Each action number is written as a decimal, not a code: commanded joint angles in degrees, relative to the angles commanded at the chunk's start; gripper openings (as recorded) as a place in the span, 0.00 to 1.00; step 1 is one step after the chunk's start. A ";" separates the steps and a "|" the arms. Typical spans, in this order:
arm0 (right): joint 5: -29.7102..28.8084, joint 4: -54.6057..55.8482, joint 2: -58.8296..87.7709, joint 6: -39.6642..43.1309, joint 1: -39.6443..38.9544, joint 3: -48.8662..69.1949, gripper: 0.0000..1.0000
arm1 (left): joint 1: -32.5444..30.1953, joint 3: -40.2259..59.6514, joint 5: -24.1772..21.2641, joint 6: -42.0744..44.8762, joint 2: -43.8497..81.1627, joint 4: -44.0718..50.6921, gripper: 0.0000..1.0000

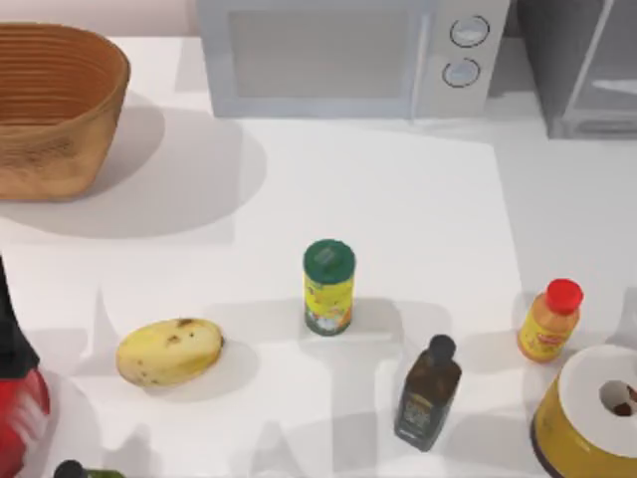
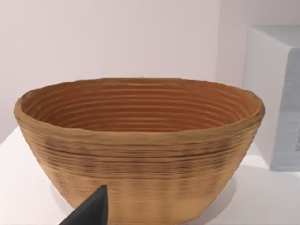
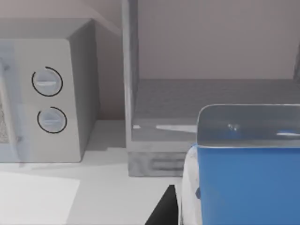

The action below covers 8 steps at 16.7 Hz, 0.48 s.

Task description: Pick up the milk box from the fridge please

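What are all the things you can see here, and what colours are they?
Basket: one, brown woven, table's far left.
Microwave: one, pale grey, two round knobs, at the back.
Fridge: one, dark grey, far right, partly in view.
Milk box: one, blue and white, close in the right wrist view, in front of the fridge.
Can: one, yellow, green lid, middle.
Potato: one, yellow-brown, front left.
Dark bottle: one, front, right of middle.
Orange bottle: one, red cap, right.
Yellow canister: one, white top, front right corner.
Left arm: black and red, left edge.

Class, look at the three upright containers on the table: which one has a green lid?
The yellow can at the table's middle. The orange bottle has a red cap; the dark bottle has a black one.
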<state>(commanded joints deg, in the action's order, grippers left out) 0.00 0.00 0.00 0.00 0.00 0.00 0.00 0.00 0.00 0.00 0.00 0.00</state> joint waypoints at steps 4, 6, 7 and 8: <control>0.08 0.09 0.23 -0.11 0.17 0.11 0.00 | 0.00 0.00 0.00 0.00 0.00 0.00 1.00; 0.19 0.39 0.62 -0.12 0.11 0.24 0.00 | 0.00 0.00 0.00 0.00 0.00 0.00 1.00; 0.43 1.02 1.43 -0.16 -0.02 0.52 0.00 | 0.00 0.00 0.00 0.00 0.00 0.00 1.00; 0.90 2.24 3.10 -0.24 -0.23 1.08 0.00 | 0.00 0.00 0.00 0.00 0.00 0.00 1.00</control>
<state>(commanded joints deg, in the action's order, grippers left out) 0.90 2.24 3.10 -0.24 -0.23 1.08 0.00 0.00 0.00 0.00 0.00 0.00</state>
